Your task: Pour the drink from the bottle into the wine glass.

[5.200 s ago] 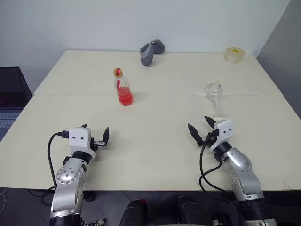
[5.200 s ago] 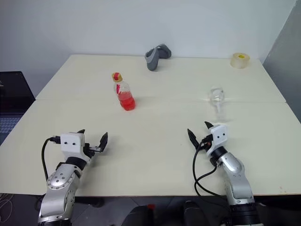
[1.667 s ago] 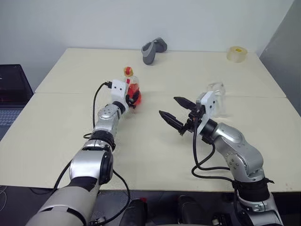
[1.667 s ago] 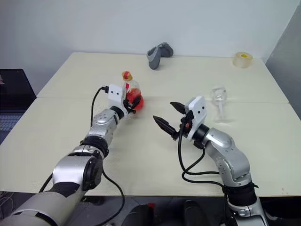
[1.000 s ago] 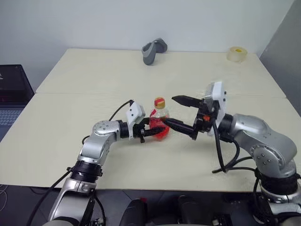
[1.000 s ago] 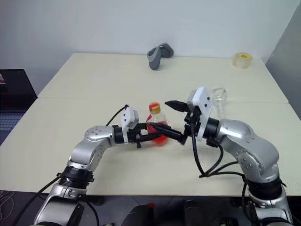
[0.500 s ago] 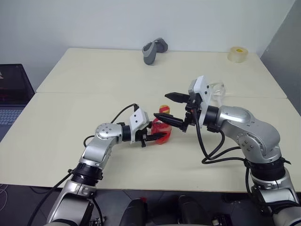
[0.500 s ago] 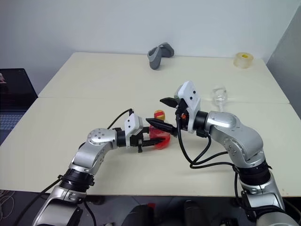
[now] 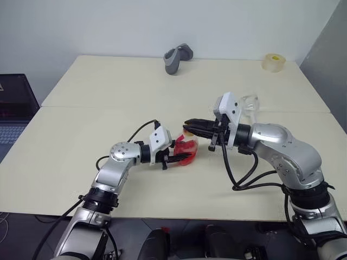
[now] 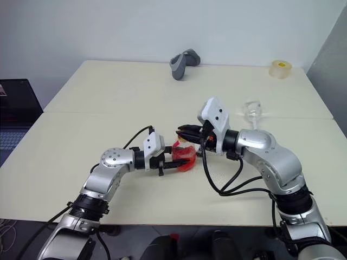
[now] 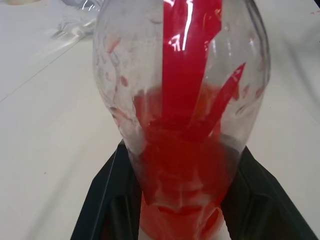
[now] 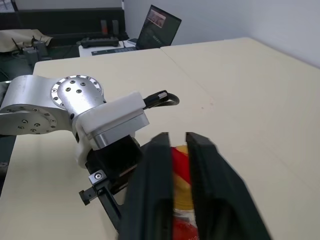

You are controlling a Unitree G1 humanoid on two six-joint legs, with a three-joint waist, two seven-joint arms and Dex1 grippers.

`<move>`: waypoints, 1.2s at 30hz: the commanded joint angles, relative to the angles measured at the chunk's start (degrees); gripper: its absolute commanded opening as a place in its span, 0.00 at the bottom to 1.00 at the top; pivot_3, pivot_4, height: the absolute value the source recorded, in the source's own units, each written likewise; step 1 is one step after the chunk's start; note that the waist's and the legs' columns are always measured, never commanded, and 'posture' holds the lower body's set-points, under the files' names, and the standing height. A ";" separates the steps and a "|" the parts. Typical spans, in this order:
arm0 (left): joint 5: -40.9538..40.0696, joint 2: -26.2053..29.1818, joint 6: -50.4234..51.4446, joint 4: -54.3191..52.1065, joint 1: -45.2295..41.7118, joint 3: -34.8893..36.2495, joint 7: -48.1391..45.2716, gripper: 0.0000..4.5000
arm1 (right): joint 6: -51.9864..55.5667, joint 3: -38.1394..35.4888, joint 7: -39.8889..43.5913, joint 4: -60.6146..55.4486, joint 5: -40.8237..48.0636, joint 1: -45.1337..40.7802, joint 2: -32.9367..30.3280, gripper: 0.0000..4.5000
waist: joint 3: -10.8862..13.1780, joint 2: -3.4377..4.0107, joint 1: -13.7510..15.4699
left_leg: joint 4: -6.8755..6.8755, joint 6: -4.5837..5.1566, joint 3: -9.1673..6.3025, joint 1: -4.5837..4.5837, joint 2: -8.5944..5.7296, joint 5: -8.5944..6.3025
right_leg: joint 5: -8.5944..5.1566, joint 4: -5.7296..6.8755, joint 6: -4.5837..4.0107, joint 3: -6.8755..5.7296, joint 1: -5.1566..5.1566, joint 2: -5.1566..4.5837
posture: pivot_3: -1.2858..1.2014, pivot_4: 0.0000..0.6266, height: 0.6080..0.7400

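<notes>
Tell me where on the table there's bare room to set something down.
Free: the near left of the table, beside the laptop, and the far middle between the grey object and the tape roll. Crowded: the centre, where both pincers meet at the bottle, and around the wine glass.
</notes>
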 commanded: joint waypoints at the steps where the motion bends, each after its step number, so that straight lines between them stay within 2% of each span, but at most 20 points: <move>1: -0.16 -0.03 -1.50 -1.41 -0.52 0.08 0.02 0.38 | -1.95 0.47 1.33 -0.86 -1.61 -0.03 -0.71 0.00 | 0.00 0.00 0.01 | 0.00 0.00 -0.01 0.00 0.00 0.00 | 0.00 0.00 0.00 0.00 0.00 0.00 | 0.52 0.24 1.00; 4: -0.12 -0.08 -1.40 -1.77 -0.58 -0.02 0.07 0.38 | -2.37 -0.51 1.94 0.18 -1.27 -0.58 -0.13 0.00 | 0.00 0.00 0.01 | 0.00 0.00 -0.02 0.00 0.00 0.00 | 0.00 0.00 0.00 0.00 0.00 0.00 | 0.52 0.24 1.00; 8: 0.03 0.03 -1.43 -2.03 -0.68 0.03 0.25 0.38 | -0.25 -5.81 2.38 0.67 4.57 -1.95 1.61 0.00 | 0.00 0.00 0.02 | 0.00 0.00 -0.02 -0.01 0.00 0.00 | 0.00 0.00 0.00 0.00 0.00 0.00 | 0.52 0.24 1.00; 12: 0.71 0.18 -2.18 -2.15 -0.72 -0.01 0.73 0.38 | 1.33 -7.39 3.67 0.46 6.39 -2.06 0.38 0.29 | 0.00 0.00 0.06 | 0.00 0.00 -0.02 -0.01 0.00 0.00 | 0.00 0.00 0.00 0.01 0.00 0.00 | 0.52 0.24 1.00; 16: 1.51 0.34 -2.89 -2.39 -0.53 -0.40 0.60 0.38 | 2.23 -4.82 5.05 -1.64 4.85 -1.03 -2.84 0.60 | 0.00 0.00 0.06 | 0.00 0.00 -0.02 0.00 0.00 0.00 | 0.00 0.00 0.00 0.00 0.00 0.00 | 0.52 0.24 1.00; 25: 1.95 0.31 -3.25 -2.16 -0.79 -0.48 0.29 0.38 | -0.66 -0.55 3.75 -1.52 -0.84 -0.56 -2.75 0.61 | 0.00 0.00 0.03 | 0.00 0.01 -0.02 0.00 0.00 0.00 | 0.00 0.01 0.00 0.00 0.00 0.00 | 0.52 0.24 1.00; 31: 2.16 0.04 -3.16 -2.09 -0.99 -0.54 0.53 0.38 | -1.64 -0.25 3.50 -0.91 -2.16 -0.66 -1.55 0.61 | 0.00 0.00 0.03 | 0.00 0.01 -0.03 0.00 0.00 0.00 | 0.00 0.01 0.00 -0.01 0.00 0.00 | 0.52 0.24 1.00; 34: 2.20 -0.02 -3.13 -2.10 -0.98 -0.54 0.59 0.38 | -1.61 -0.24 3.68 -0.62 -2.49 -0.61 -1.29 0.47 | 0.00 0.00 0.04 | 0.00 0.01 -0.03 0.00 0.00 0.00 | 0.00 0.00 0.00 0.00 0.00 0.00 | 0.52 0.24 1.00; 36: 2.28 -0.05 -3.16 -2.13 -0.93 -0.58 0.64 0.38 | -1.53 -0.27 3.86 -0.48 -2.53 -0.54 -1.13 0.31 | 0.00 0.00 0.04 | 0.00 0.01 -0.03 0.00 0.00 0.00 | 0.00 0.00 0.00 0.00 0.00 0.00 | 0.52 0.24 1.00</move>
